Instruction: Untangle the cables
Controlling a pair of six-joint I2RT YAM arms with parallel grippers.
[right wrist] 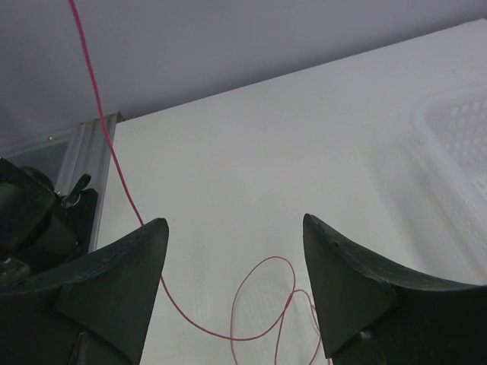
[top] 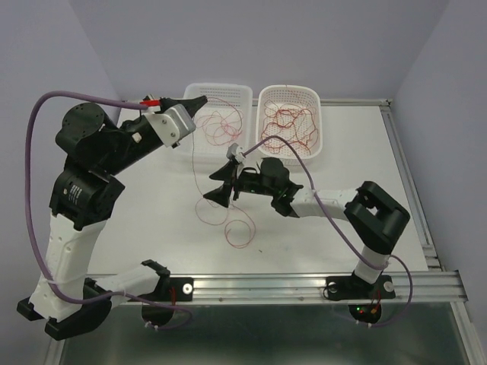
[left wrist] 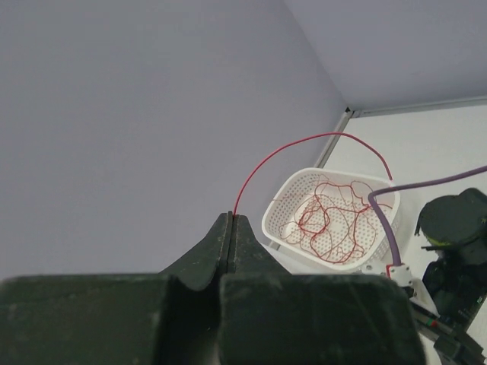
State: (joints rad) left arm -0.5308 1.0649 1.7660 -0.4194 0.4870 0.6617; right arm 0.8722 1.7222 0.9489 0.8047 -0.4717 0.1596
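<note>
Thin red cables lie tangled in the right white basket (top: 289,93) as a dense bunch (top: 288,122), which also shows in the left wrist view (left wrist: 327,220). A looser bunch (top: 221,125) lies in the left basket (top: 217,89). My left gripper (top: 196,101) is raised over the left basket and shut on one red cable (left wrist: 304,141) at its fingertips (left wrist: 232,215). That cable hangs down and ends in loops on the table (top: 237,226). My right gripper (top: 219,185) is open and empty just above those loops (right wrist: 262,308). The strand (right wrist: 114,160) passes by its left finger (right wrist: 114,281).
The baskets stand side by side at the back of the white table. The right arm's purple cable (top: 304,179) arcs over the table in front of the right basket. A metal rail (top: 304,285) runs along the near edge. A basket corner (right wrist: 456,137) shows in the right wrist view.
</note>
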